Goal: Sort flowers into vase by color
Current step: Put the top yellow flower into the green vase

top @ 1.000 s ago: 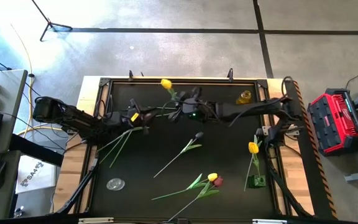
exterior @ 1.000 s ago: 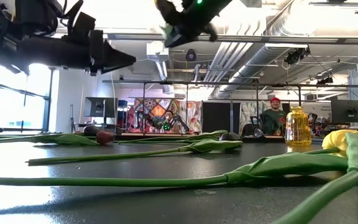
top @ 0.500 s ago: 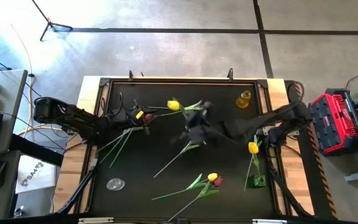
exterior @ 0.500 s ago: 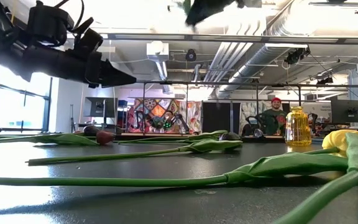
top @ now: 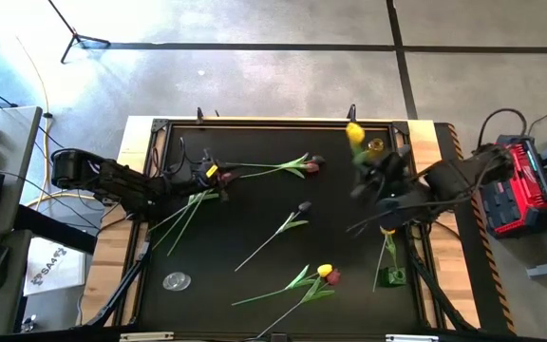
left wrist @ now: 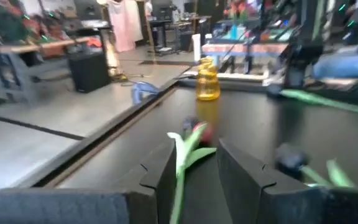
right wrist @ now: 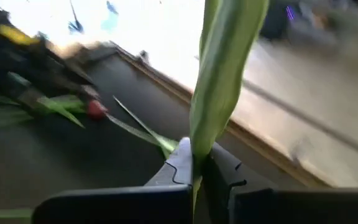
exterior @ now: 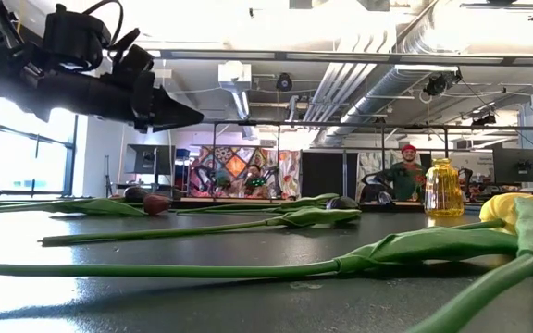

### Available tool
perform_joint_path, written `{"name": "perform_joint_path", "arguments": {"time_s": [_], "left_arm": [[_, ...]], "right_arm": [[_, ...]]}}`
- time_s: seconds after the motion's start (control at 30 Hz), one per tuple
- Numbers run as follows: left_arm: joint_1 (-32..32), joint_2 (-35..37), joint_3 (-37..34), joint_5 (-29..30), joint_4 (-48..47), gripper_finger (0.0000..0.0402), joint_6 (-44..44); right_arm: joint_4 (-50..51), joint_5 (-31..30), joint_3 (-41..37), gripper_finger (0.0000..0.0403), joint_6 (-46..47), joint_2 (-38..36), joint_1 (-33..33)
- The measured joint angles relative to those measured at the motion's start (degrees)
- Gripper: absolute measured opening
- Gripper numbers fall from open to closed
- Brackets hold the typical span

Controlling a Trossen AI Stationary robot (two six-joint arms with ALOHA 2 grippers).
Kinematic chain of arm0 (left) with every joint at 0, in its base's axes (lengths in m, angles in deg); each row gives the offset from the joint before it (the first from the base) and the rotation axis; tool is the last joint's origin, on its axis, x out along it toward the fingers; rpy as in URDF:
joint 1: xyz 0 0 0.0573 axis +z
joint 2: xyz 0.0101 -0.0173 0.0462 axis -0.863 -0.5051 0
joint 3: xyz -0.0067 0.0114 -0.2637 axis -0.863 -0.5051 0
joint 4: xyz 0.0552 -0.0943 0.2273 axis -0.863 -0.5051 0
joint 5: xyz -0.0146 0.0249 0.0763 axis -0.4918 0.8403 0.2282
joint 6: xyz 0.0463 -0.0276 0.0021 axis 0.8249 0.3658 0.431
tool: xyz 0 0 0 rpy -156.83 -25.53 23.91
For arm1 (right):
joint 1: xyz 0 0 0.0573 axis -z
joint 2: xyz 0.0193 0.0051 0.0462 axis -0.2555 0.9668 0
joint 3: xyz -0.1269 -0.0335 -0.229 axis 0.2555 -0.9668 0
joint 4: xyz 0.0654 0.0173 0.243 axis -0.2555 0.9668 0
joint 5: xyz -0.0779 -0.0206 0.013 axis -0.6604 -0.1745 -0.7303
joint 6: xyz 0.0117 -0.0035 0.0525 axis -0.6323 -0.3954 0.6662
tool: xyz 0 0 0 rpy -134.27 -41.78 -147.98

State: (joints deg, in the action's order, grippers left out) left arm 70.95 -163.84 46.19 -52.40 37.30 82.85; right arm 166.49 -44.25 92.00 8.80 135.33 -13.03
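Observation:
My right gripper [top: 376, 185] hangs over the table's far right part, shut on a yellow tulip whose head [top: 354, 133] is beside the small yellow vase [top: 375, 147]. My left gripper [top: 218, 174] is open at the far left. Its fingers stand on either side of the stem end of a magenta tulip [top: 310, 166] that lies flat on the table, also seen as the tulip [left wrist: 197, 132] ahead in the left wrist view. Another yellow tulip [top: 387, 225] lies beside a green vase [top: 392, 277] at the right edge. My right gripper pinches the yellow tulip between its two fingers on a green leaf and stem [right wrist: 197, 146], partway along its length. The flower is lifted clear of the table. Its leaf rises past the fingers in the right wrist view.
A dark purple tulip [top: 302, 206] lies mid-table, and a yellow and a magenta tulip [top: 327, 274] lie together near the front. Loose green stems [top: 183, 214] lie by the left arm. A clear round piece [top: 177, 281] sits front left. In the low view stems [exterior: 248, 268] cross the foreground.
My right gripper has swung from the far middle of the table toward the right edge, carrying the yellow tulip to beside the yellow vase and turning it about. It has left the low view. The magenta tulip it stood over now shows in full.

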Motion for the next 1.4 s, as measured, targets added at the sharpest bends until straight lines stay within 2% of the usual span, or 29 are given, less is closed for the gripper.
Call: {"name": "perform_joint_path", "arguments": {"time_s": [0.03, 0.17, 0.23, 0.47, 0.63, 0.77, 0.97, 1.07, 1.3, 1.4], "left_arm": [[0.0, 0.0, 0.0, -1.1, 0.1, 0.0101, -0.5], [0.0, 0.0, 0.2, -3.4, -0.3, 0.0101, 0.8], [0.0, 0.0, 0.2, -3.5, -0.3, 0.0101, 0.7], [0.0, 0.0, 0.2, -3.5, -1.9, 0.0101, 0.7], [-0.1, 0.0, 0.2, -3.5, -2.6, 0.0101, -0.8], [-0.1, 0.0, 0.2, -3.5, -2.7, 0.0101, -1.3], [-0.1, 0.0, 0.2, -3.5, -2.9, 0.0101, -2.7], [-0.1, 0.0, 0.2, -3.5, -2.9, 0.0101, -2.9], [-0.1, 0.0, 0.2, -3.3, -8.3, 0.0101, -6.4], [0.0, 0.0, 0.2, -1.8, -8.9, 0.0101, -9.0]], "right_arm": [[0.2, 1.4, -1.5, 0.0001, 3.2, -0.9, -0.4], [-4.4, 7.8, -8.9, 0.0000, 4.2, -7.0, -1.9], [0.4, 11.7, -11.6, 0.0000, 9.4, -8.0, -2.8], [0.0, 25.9, -19.8, 0.0000, 16.6, -10.1, -7.3], [0.0, 29.5, -21.1, 0.0000, 21.6, -10.0, -12.0], [-0.4, 28.1, -20.9, 0.0000, 24.9, -9.8, -15.5], [-3.7, 16.3, -20.9, 0.0000, 25.3, -9.9, -17.8], [-5.0, 12.9, -20.2, 0.0000, 24.6, -9.9, -18.6], [-13.5, 10.0, -13.2, 0.0000, 9.7, -9.9, -22.2], [-15.8, 12.2, -9.4, 0.0000, 0.5, -9.9, -24.5]]}}
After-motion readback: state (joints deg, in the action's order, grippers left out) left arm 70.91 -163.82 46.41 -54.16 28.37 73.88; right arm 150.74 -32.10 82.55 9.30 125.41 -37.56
